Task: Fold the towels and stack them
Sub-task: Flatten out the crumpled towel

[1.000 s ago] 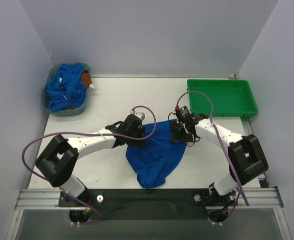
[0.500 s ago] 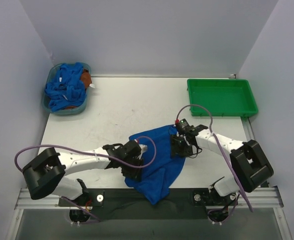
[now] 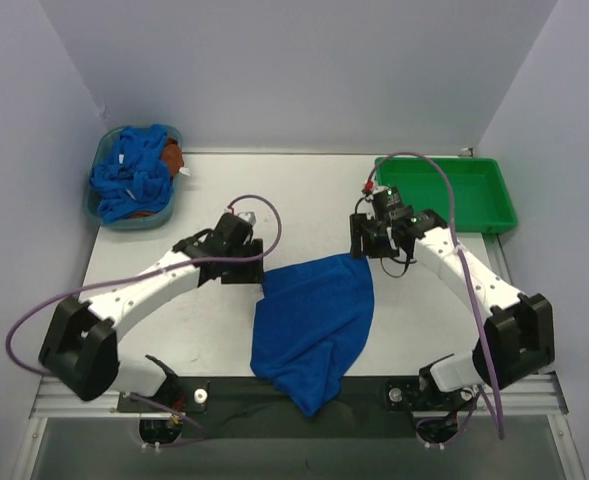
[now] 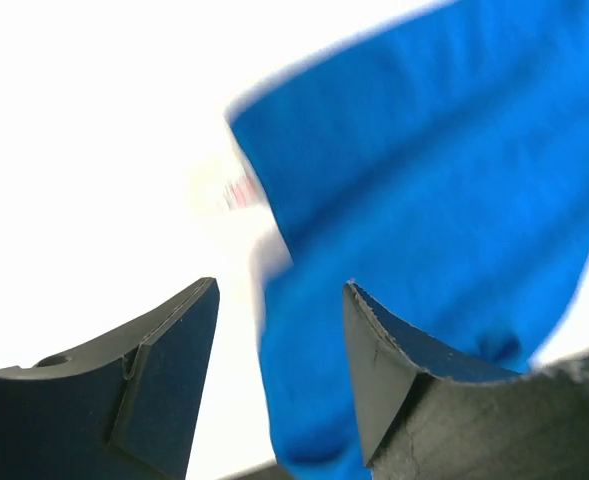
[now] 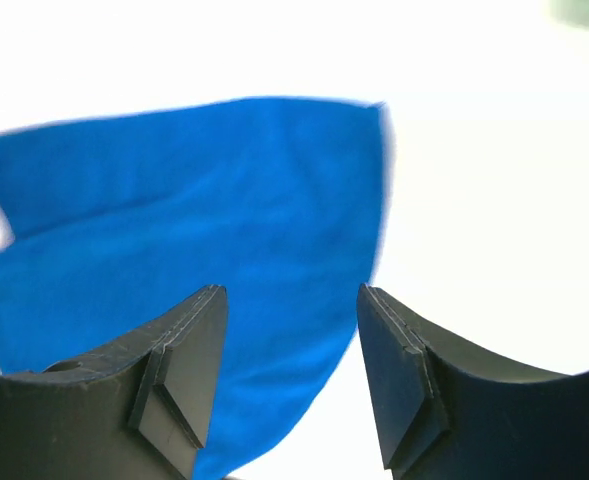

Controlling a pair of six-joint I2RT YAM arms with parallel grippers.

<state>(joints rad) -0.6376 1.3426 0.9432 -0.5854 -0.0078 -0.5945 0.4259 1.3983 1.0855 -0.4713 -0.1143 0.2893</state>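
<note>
One blue towel (image 3: 314,320) lies spread on the table, its far edge straight and its near end drooping over the table's front edge. My left gripper (image 3: 246,270) hovers at the towel's far left corner, jaws open; in the left wrist view (image 4: 279,285) the blue cloth (image 4: 434,180) and its white tag (image 4: 232,190) show blurred beneath the fingers. My right gripper (image 3: 366,245) stands open just beyond the far right corner, with the towel (image 5: 194,220) below its fingertips (image 5: 291,290). More blue towels (image 3: 129,180) are heaped in a basket.
The teal basket (image 3: 102,215) sits at the back left, with an orange-brown cloth (image 3: 173,156) tucked among the towels. A green tray (image 3: 444,195) stands at the back right. White walls close in the table on three sides.
Both grippers drew back from the near edge toward the far side. The left gripper opened and let go of the towel, which now lies flatter with a straight far edge.
</note>
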